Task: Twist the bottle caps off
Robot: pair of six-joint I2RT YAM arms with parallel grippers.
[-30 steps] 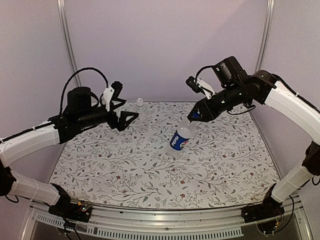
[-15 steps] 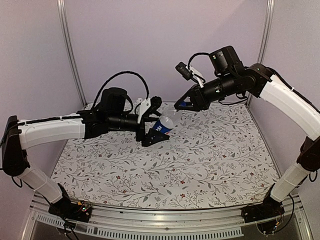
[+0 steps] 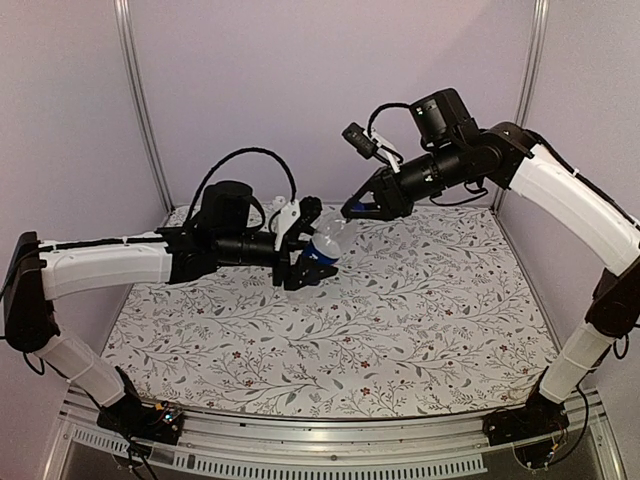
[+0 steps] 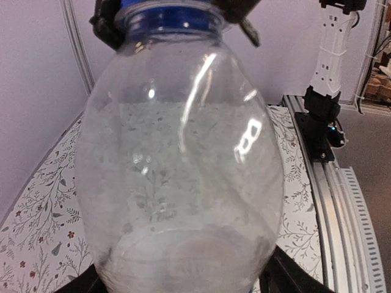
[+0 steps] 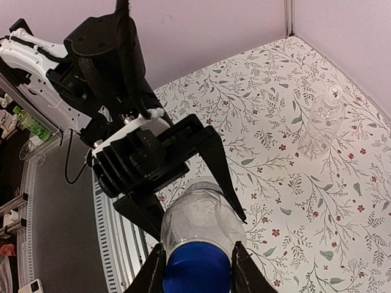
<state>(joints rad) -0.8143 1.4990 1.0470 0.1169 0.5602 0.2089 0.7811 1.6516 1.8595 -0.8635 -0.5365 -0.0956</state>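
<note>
**Pepsi bottle held aloft btwn both pincers**

R pincer [image 3: 355, 208] is clamped tight on the blue cap [image 5: 197, 268], one finger each side. L pincer [image 3: 314, 252] is partway closed round the body of the Pepsi bottle [image 4: 183, 165], w/ a finger against each flank. The bottle hangs off the counter [image 3: 420, 330], tilted w/ its cap end up toward the R arm, over the back-centre of the flowered surface.

Around: the plain bottle [image 5: 322, 125] w/ its white cap [image 5: 333, 91] stands upright on the counter near the back edge. In the top view it sits just behind the L pincer and is partly hidden by it. It is apart from the held bottle and not touching either pincer.

Edges: the back wall [image 3: 330, 90] is well behind both pincers. Posts [image 3: 135, 90] stand at the back corners. The rail [image 3: 330, 430] at the near edge and the side walls are well apart from the grip point.

Vs 1 s ago — the bottle then hung tilted w/ its base off the counter, R of centre, w/ only the R pincer on its cap. The L pincer stood spread wide off to the left, beside the plain bottle. Since then the bottle has come up and shifted left and back, the L arm has reached in, and its jaws have narrowed onto the body.
</note>
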